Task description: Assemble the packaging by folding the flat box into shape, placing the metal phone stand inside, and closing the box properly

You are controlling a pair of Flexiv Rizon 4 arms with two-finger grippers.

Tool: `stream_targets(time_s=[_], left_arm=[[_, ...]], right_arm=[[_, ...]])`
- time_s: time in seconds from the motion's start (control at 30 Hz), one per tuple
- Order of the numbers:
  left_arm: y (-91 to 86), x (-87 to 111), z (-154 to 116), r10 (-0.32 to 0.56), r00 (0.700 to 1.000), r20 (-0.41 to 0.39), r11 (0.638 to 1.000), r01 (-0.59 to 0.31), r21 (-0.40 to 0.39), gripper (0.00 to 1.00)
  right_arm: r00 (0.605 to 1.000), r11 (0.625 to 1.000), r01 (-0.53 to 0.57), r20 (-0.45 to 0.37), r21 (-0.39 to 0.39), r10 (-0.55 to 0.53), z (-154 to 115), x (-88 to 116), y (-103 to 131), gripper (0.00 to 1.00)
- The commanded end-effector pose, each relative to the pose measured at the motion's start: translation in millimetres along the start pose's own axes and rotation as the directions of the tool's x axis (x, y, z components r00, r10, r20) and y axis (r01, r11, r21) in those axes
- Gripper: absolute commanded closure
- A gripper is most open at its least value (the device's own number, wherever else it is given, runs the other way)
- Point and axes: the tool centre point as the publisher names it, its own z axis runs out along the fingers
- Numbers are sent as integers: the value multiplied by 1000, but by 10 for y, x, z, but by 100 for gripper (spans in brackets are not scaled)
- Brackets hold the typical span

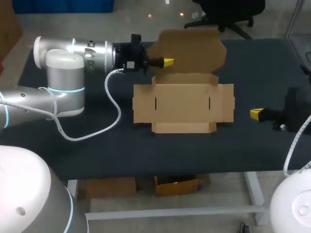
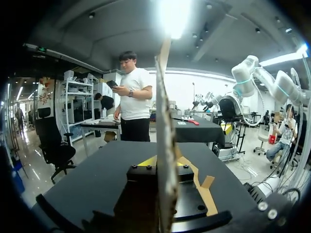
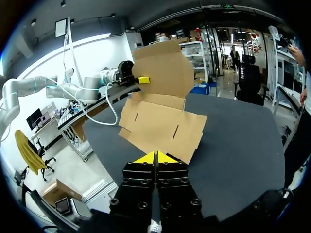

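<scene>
Head view, one box (image 1: pixel 183 108), left pincer (image 1: pixel 168 62) seemingly grasping its flap (image 1: pixel 194 51), right pincer (image 1: pixel 256 113) clenched

A dark, matte table (image 1: pixel 97 145) is stretching wide across the scene under even light. Beneath the table's near edge, a pale metal frame (image 1: pixel 170 212) is holding it up.

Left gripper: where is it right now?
Head view, upper middle: the left gripper clamps the left edge of the raised lid flap of the otherwise flat box.
</scene>
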Motion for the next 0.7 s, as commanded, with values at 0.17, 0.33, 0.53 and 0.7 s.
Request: stream_targets(time_s=[0.17,0.33,0.53,0.7], left_arm=[[-30,-107,-8,26,1000,-4,1000,-26,6,100],[-64,-150,-19,51,999,-5,999,-51,12,100],[-116,-178,-34,84,996,-5,996,-84,23,100],[-157,-202,-38,99,995,-4,995,-99,27,100]], right_arm=[[999,999,29,16,25,-29,-76,39,-37,100],[999,998,28,16,57,-29,-67,34,-92,100],[1000,997,25,15,72,-26,-96,44,-158,100],[1000,997,19,21,74,-20,-123,49,-197,100]])
